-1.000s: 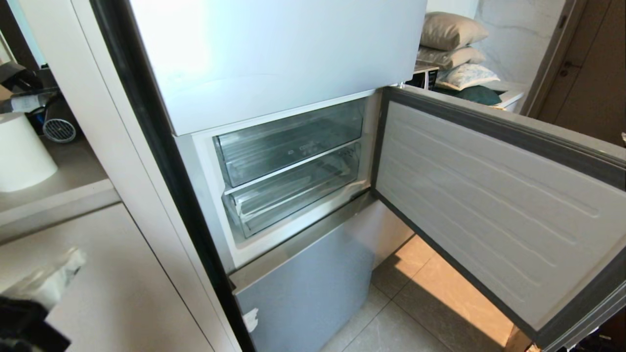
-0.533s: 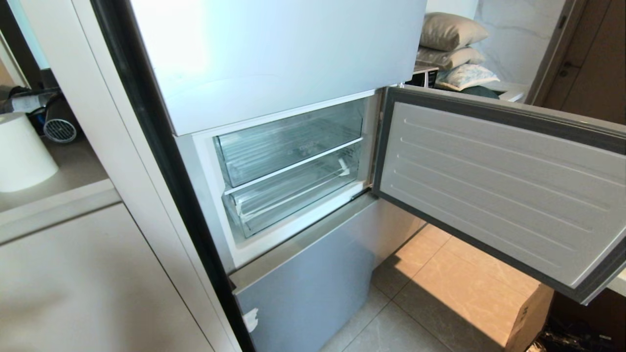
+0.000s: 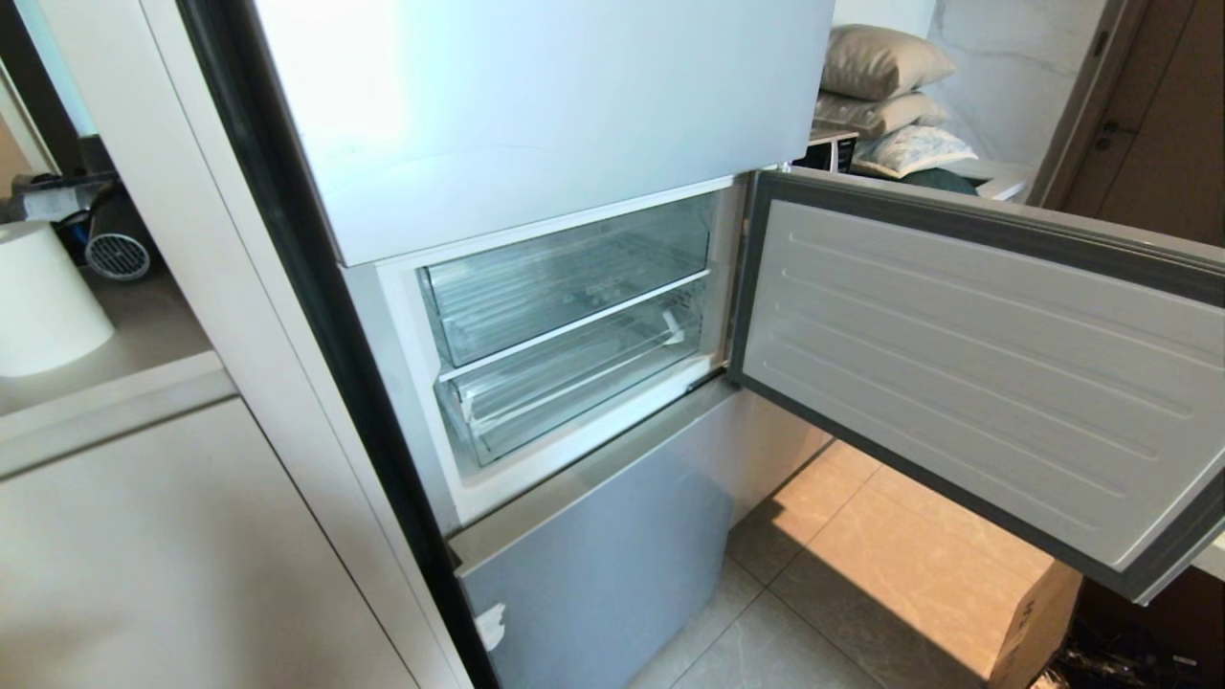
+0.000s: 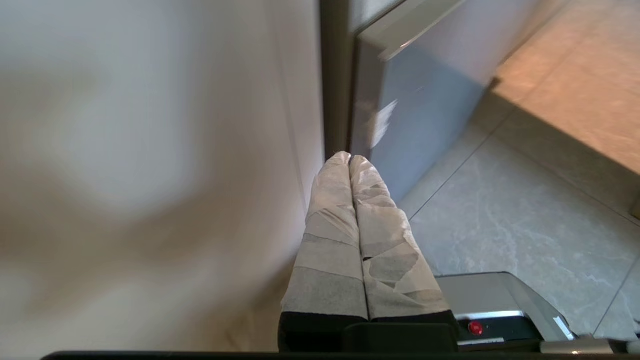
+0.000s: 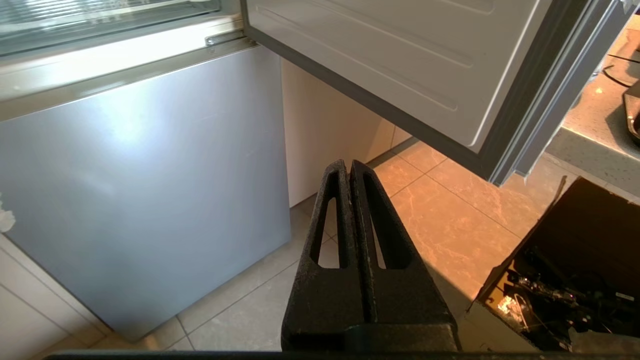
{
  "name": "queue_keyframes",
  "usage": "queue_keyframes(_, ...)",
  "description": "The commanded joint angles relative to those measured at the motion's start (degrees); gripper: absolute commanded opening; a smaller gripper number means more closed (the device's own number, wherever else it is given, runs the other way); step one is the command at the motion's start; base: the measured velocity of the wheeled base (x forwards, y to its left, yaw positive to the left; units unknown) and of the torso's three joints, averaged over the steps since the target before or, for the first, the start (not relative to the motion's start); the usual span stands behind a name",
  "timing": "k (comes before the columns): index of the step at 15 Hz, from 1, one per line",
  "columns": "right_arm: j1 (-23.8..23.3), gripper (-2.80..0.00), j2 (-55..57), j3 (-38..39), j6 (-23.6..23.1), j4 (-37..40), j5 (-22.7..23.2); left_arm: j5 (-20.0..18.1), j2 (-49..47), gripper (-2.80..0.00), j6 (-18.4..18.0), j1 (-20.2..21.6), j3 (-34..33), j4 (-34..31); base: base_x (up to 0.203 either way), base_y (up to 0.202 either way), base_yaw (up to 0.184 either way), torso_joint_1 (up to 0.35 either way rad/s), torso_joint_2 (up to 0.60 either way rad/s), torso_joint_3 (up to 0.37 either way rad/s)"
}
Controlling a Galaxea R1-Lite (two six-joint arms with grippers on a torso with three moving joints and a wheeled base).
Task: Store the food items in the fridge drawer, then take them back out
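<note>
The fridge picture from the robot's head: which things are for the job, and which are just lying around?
For the job:
- fridge drawer, shut, behind the open door
- left gripper and right gripper, both down low, jaws shut, empty
- no food in sight

Just lying about:
- pillows
- white roll
- cardboard box

Clear ribbed fridge drawer [image 3: 574, 378] — pushed in, lower of two, compartment door open
</note>
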State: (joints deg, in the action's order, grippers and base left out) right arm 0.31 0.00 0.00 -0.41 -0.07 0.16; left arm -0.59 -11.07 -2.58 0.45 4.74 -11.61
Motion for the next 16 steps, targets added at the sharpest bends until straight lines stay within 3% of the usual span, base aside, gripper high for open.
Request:
queue_keyframes(1, 0.04, -2.80, 0.05, 0.00, 0.06, -0.01, 0.02, -1.56, 4.81, -2.80, -1.64, -1.06, -0.10, -0.04, 0.000, 0.000, 0.000, 0.000, 0.00, 0.000)
queue_keyframes(5, 0.04, -2.80, 0.04, 0.00, -0.03, 0.00, 0.02, -1.50, 11.11, -2.80, -3.93, -0.92, -1.08, 2.02, 0.000, 0.000, 0.000, 0.000, 0.00, 0.000)
queue_keyframes(8, 0.04, -2.80, 0.09, 0.00, 0.06, -0.01, -0.07, 1.15, 10.90, -2.80, 2.25, -0.90, -1.31, 2.82, 0.000, 0.000, 0.000, 0.000, 0.00, 0.000)
queue_keyframes(12, 0.04, -2.80, 0.09, 0.00, 0.15, -0.01, -0.07, 1.21, 10.90, -2.80, 2.58, -0.89, -1.31, 2.82, 0.001, -0.003, 0.012, 0.001, 0.00, 0.001)
queue_keyframes(16, 0.04, -2.80, 0.08, 0.00, 0.15, -0.01, -0.07, 1.21, 10.90, -2.80, 2.58, -0.90, -1.31, 2.82, 0.001, -0.007, 0.144, 0.004, 0.00, 0.004)
